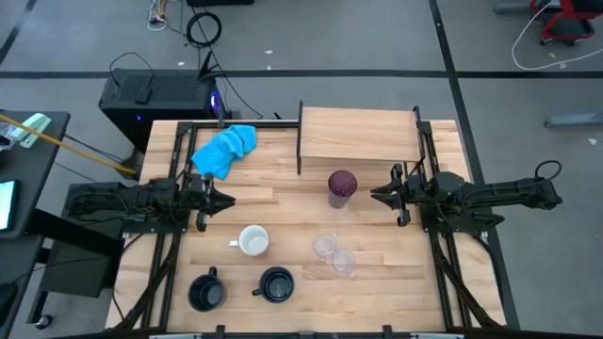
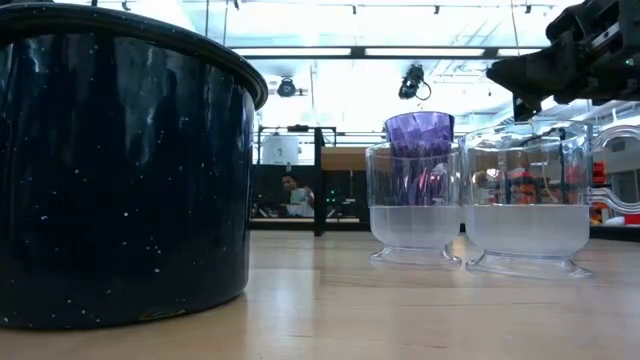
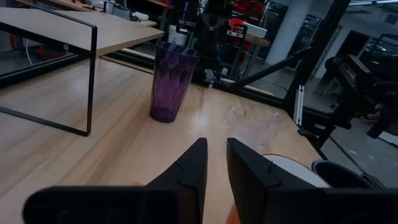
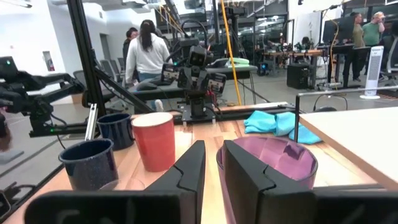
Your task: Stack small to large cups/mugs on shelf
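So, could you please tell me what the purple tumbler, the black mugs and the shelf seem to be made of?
Purple tumbler: probably plastic, since it is translucent and faceted, with light showing through its wall.
Black mugs: likely enamelled metal; the near one shows a glossy dark coat with white speckles and a rolled rim.
Shelf: light wood board with visible grain, on thin dark uprights, apparently metal.

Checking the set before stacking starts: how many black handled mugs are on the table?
2. One black handled mug sits at the table's front edge, left; the other black handled mug stands just right of it. None looks hidden.
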### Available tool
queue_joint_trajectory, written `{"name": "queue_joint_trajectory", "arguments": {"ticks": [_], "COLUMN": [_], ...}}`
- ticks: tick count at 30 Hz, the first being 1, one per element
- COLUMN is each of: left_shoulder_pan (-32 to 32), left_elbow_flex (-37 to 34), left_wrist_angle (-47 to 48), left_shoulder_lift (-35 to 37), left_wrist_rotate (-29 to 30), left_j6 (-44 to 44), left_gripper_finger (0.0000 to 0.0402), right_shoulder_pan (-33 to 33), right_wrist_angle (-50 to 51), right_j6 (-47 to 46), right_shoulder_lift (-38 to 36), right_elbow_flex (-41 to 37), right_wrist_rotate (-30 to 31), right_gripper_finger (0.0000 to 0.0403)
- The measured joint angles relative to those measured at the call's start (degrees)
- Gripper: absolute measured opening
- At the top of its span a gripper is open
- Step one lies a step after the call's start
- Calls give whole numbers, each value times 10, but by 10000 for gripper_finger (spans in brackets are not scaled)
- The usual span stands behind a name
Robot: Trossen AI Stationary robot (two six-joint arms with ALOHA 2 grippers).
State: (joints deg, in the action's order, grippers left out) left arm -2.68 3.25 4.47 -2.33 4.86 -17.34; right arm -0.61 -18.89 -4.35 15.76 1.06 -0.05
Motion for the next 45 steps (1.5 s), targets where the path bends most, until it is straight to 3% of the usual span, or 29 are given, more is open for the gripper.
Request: {"name": "queue_joint_trajectory", "arguments": {"ticks": [12,18,25,30,38,41,45], "left_shoulder_pan": [0,0,0,0,0,0,0], "left_elbow_flex": [0,0,1,0,0,0,0], "left_wrist_angle": [-23,-108,-209,-239,-342,-374,-389], "left_shoulder_lift": [0,0,0,0,0,0,0], "left_wrist_rotate": [1,1,11,18,103,106,106], "left_j6": [40,26,133,220,364,446,489], "left_gripper_finger": [71,70,75,69,57,55,56], "right_shoulder_pan": [0,0,0,0,0,0,0], "right_wrist_angle": [-137,-146,-144,-100,-46,56,240], "right_j6": [32,29,-34,-88,-81,-92,-112], "right_shoulder_lift": [0,0,4,33,87,102,131], "right_elbow_flex": [0,1,1,1,12,50,133], "right_wrist_rotate": [23,51,52,55,61,78,109], "right_gripper_finger": [65,65,65,65,65,68,91]}}
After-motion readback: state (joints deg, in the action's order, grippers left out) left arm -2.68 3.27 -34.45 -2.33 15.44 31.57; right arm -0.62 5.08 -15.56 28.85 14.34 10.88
